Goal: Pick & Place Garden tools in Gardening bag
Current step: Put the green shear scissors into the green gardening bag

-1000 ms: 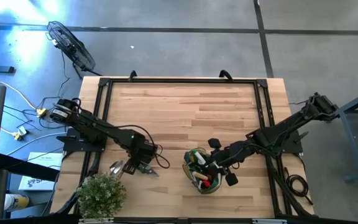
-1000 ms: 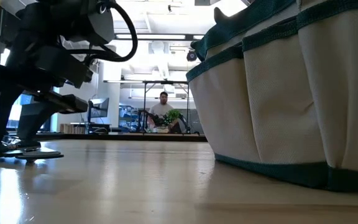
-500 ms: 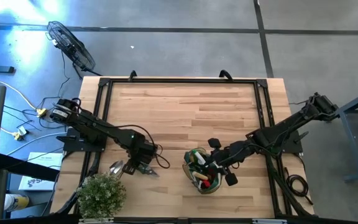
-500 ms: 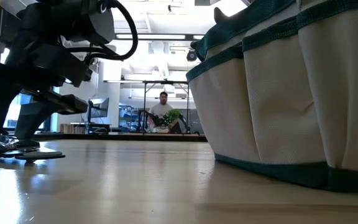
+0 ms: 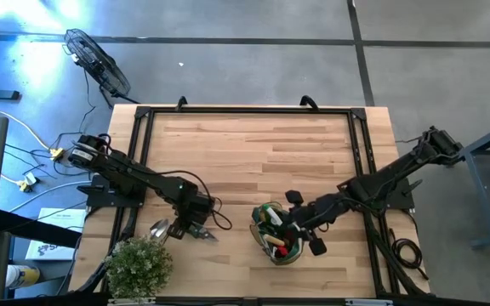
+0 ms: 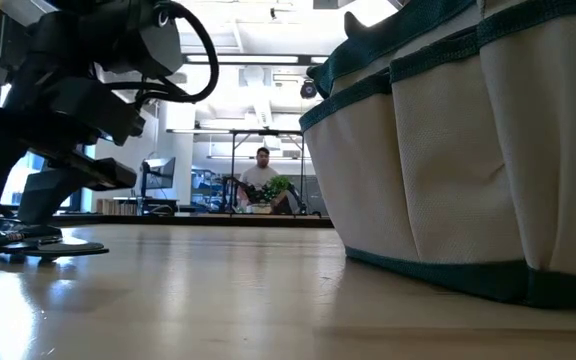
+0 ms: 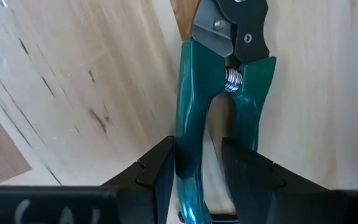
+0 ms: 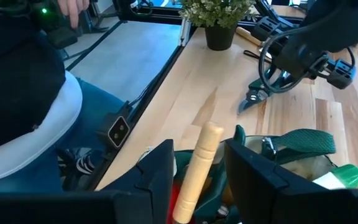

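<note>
Green-handled pruners (image 5: 206, 232) lie flat on the table at the near left; they also show in the left wrist view (image 7: 191, 106). My left gripper (image 5: 196, 226) is down on them, part open around one handle. The olive bag (image 5: 277, 238) stands near the table's near edge with several tools in it. My right gripper (image 5: 292, 228) is over the bag's mouth, part open at a wooden-handled tool (image 8: 199, 165) that stands in the bag. A silver scoop (image 5: 158, 229) lies on the table left of the pruners. My left gripper (image 7: 197, 171) has one green handle (image 7: 188, 146) between its two fingers, near the handle's free end. The fingers point down from above and lie across the handle. The pruners lie flat on the table; the other handle runs under one finger (image 7: 247, 171). My right gripper (image 8: 197, 183) has the tool's pale wooden handle (image 8: 194, 177) between its two fingers, slanting down from the table's right. The handle's rounded free end (image 8: 212, 130) sticks out past the fingers. The tool's lower part is hidden inside the bag (image 8: 297, 144).
A bushy potted plant (image 5: 139, 265) stands at the near left corner, close to the scoop and my left gripper. A person sits close by the table's near edge (image 8: 23, 93). The far half of the table (image 5: 253, 144) is bare wood.
My left gripper has shifted a little toward the table's left edge, low over the pruners, which stay on the table. My right gripper stays over the bag.
</note>
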Available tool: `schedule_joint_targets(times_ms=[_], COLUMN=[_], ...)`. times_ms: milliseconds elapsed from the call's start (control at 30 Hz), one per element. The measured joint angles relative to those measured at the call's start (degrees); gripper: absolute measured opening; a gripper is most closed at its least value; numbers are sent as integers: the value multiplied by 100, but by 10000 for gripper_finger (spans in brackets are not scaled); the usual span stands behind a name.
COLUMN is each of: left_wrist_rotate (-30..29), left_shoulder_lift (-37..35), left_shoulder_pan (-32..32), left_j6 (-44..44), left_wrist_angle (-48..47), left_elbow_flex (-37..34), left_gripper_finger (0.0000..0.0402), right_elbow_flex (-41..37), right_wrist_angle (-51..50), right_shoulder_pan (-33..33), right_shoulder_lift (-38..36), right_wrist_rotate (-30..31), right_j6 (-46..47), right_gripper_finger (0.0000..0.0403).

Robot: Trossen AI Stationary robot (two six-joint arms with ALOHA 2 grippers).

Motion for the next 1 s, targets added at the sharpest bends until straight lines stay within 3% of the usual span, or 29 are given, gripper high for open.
schedule_joint_targets(times_ms=[267, 500, 1000], left_wrist_rotate=[18, -6, -35], left_shoulder_lift=[-11, -9, -15], left_shoulder_pan=[4, 7, 4], left_j6=[-7, 75, 101], left_wrist_angle=[102, 107, 88], left_elbow_flex=[-63, -69, -68], left_gripper_finger=[117, 44, 43], right_elbow_flex=[0, 0, 0], right_wrist_angle=[-1, 77, 108], right_shoulder_pan=[76, 76, 76], right_shoulder_lift=[0, 0, 0], right_wrist_rotate=[288, 289, 287], right_j6=[-3, -2, -2], right_gripper_finger=[133, 133, 133])
